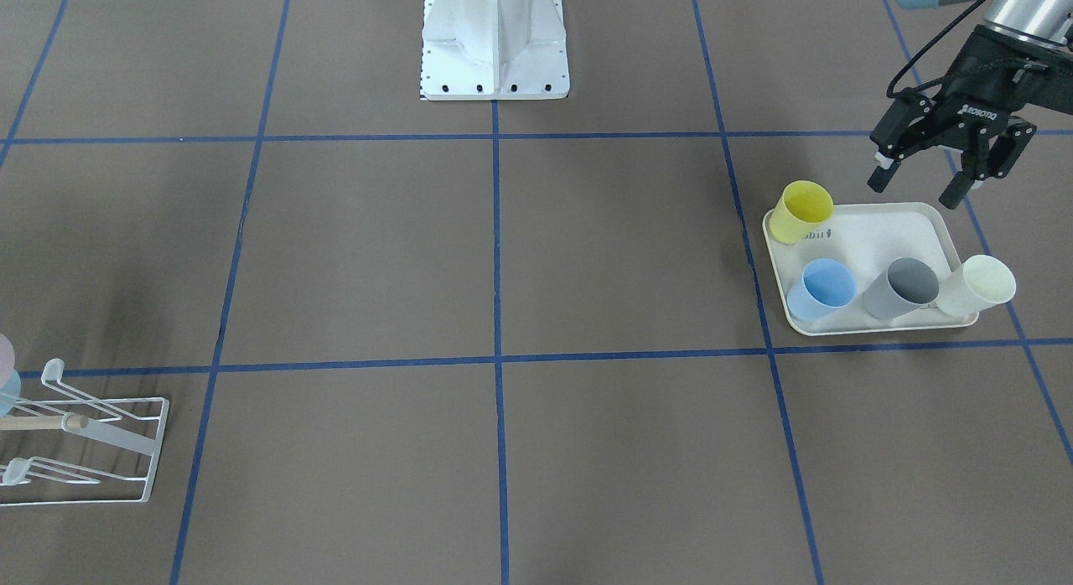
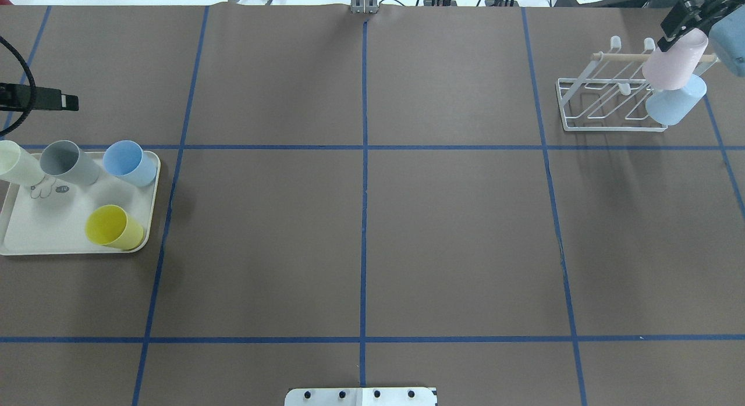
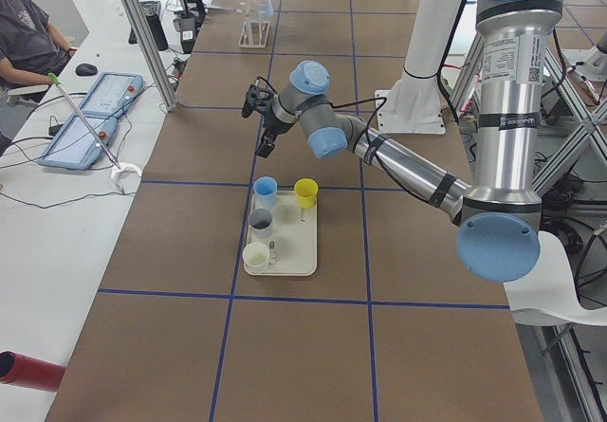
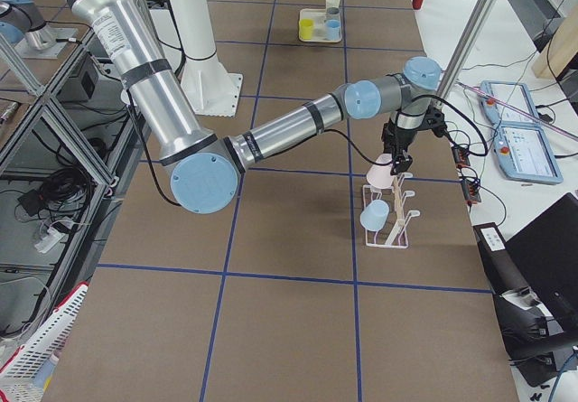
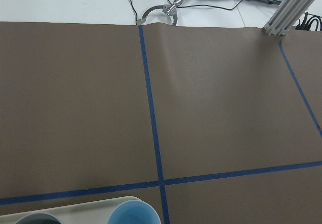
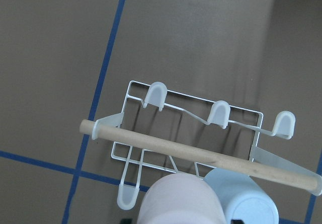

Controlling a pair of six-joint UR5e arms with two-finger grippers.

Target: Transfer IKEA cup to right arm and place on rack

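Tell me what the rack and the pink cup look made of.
The rack: thin white wire, probably coated metal, with a pale unfinished-looking wooden dowel. The pink cup: smooth, matte, opaque walls, likely plastic.

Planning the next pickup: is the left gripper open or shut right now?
Open. The left gripper has its fingers well apart with nothing between them, and it hangs raised near the tray.
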